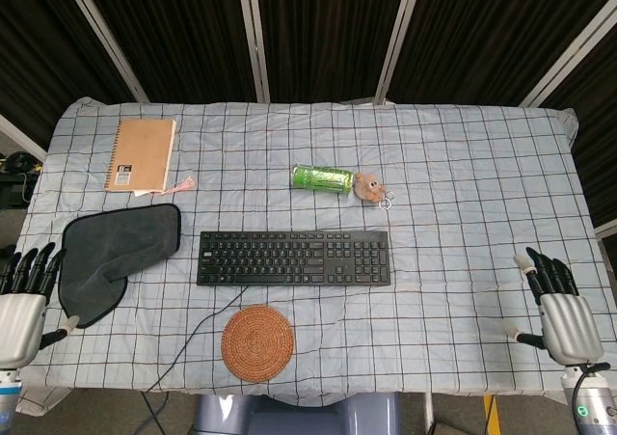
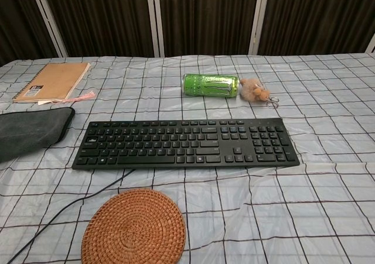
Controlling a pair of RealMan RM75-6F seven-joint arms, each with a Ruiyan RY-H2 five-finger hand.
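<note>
A black keyboard [image 1: 294, 258] [image 2: 185, 142] lies across the middle of the checked tablecloth, its cable running toward the front edge. My left hand [image 1: 23, 302] hovers open at the front left corner, fingers apart, holding nothing, just left of a dark grey cloth [image 1: 113, 253] [image 2: 28, 132]. At the front right corner my right hand [image 1: 559, 309] is open too, fingers straight and apart, far from every object. Neither hand shows in the chest view.
A round woven coaster [image 1: 257, 342] [image 2: 135, 228] sits in front of the keyboard. Behind it lie a green can [image 1: 322, 177] [image 2: 210, 85] on its side and a small plush keychain [image 1: 368, 187] [image 2: 255, 91]. A brown spiral notebook [image 1: 142, 153] [image 2: 53, 81] rests at the back left.
</note>
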